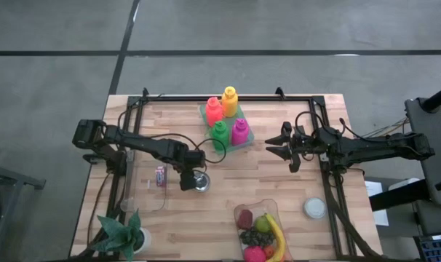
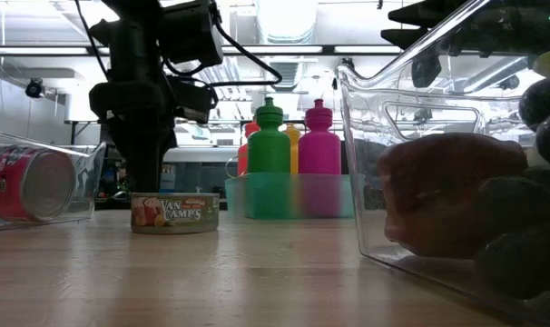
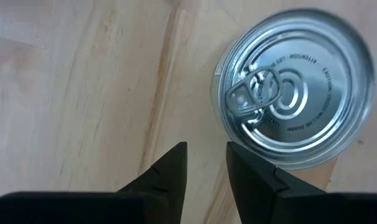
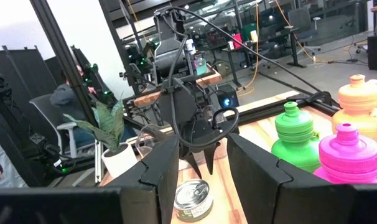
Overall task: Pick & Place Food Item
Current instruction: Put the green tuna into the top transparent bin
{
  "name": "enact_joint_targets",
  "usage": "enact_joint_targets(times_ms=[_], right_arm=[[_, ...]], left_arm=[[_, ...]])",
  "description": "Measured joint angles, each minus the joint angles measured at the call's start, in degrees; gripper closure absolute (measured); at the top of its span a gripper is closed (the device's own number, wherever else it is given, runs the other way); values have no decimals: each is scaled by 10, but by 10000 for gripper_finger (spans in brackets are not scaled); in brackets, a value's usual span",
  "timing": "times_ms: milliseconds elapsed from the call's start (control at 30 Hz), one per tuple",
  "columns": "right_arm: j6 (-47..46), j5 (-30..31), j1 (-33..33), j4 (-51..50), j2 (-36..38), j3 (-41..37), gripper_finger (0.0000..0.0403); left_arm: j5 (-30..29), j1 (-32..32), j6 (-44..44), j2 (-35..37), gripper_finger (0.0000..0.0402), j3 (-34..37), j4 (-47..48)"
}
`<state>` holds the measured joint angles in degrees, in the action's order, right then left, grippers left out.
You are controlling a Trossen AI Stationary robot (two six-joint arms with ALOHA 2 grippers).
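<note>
Wooden table (image 1: 279,189), edged at the back by a black frame (image 1: 293,98). Near the back middle, a teal tray (image 1: 246,138) with four bottles: red (image 1: 214,110), orange (image 1: 230,101), green (image 1: 219,132), pink (image 1: 240,130). At the front, a clear bin (image 1: 268,206) of fruit, with a banana (image 1: 276,234) and dark grapes (image 1: 257,237). At the front left corner, a potted plant (image 1: 122,231). Left of centre, a clear box (image 1: 152,198) with a small can (image 1: 160,176) lying on its side. Near the right edge, a white lid (image 1: 315,208).

Between tray and bin, the tin (image 1: 200,181), upright on the bare wood. Just beside it, the left gripper (image 1: 188,180), pointing down; fingers (image 3: 170,171) slightly apart, holding nothing, the tin off to one side of them. Right of the tray, the right gripper (image 1: 277,143), raised; fingers (image 4: 160,165) apart, empty.

On the tin's side, "VAN CAMP'S", legible only in the low view. Pull-ring lid with fine embossed print, partly readable, only in the left wrist view. Only in the right wrist view, a seated person (image 4: 67,102) beyond the table.
</note>
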<state>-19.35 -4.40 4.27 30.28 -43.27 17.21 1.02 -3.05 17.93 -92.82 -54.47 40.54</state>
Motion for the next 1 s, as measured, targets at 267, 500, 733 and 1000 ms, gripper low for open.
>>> enact_joint_targets(times_ms=[267, 500, 733, 1000], right_arm=[[0, 0, 0, 0, 0, 0, 269], [0, 0, 0, 0, 0, 0, 269], [0, 0, 0, 0, 0, 0, 269], [0, 0, 0, 0, 0, 0, 269]], left_arm=[[0, 0, -2, 2, 284, -11, 1], [0, 0, -1, 2, 284, -3, -14], [0, 0, 0, 1, 284, 4, -26], [1, 0, 0, 0, 284, 4, -27]])
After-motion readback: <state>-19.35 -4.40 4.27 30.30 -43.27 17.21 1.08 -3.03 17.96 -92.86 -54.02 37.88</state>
